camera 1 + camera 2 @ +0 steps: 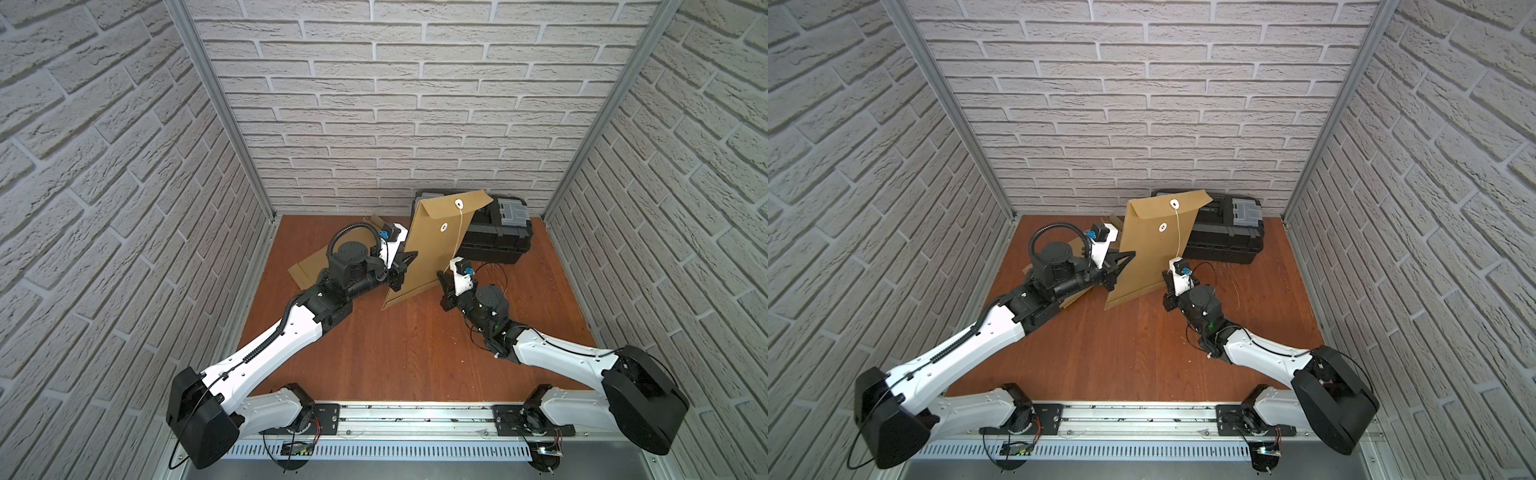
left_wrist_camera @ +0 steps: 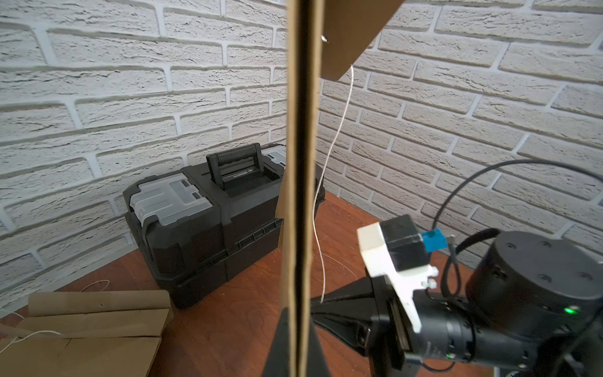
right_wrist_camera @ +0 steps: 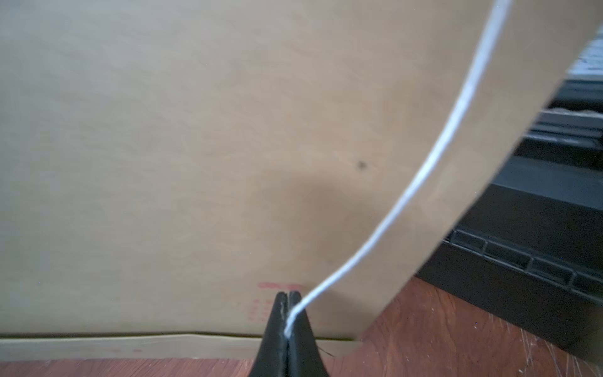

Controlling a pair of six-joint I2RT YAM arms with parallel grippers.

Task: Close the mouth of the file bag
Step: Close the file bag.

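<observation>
In both top views the file bag (image 1: pixel 432 249) (image 1: pixel 1150 249) is held upright above the tabletop (image 1: pixel 395 353), just in front of a black toolbox (image 1: pixel 498 241). The left hand (image 1: pixel 409 259) (image 1: pixel 1127 255) is clamped on one side edge of the bag. The right hand (image 1: pixel 440 274) (image 1: pixel 1167 274) sits low by the other (a white string (image 1: pixel 460 232) (image 1: pixel 1179 232) runs down to it from the flap).

In the left wrist view, the bag's edge (image 2: pixel 298 163) rises between the closed left hand (image 2: pixel 295 329), with the string (image 2: pixel 329 156) hanging beside it.

In the right wrist view, the right hand (image 3: pixel 287 326) is closed, pinching the string's (image 3: pixel 424 173) end before the bag's face (image 3: pixel 163 163).
</observation>
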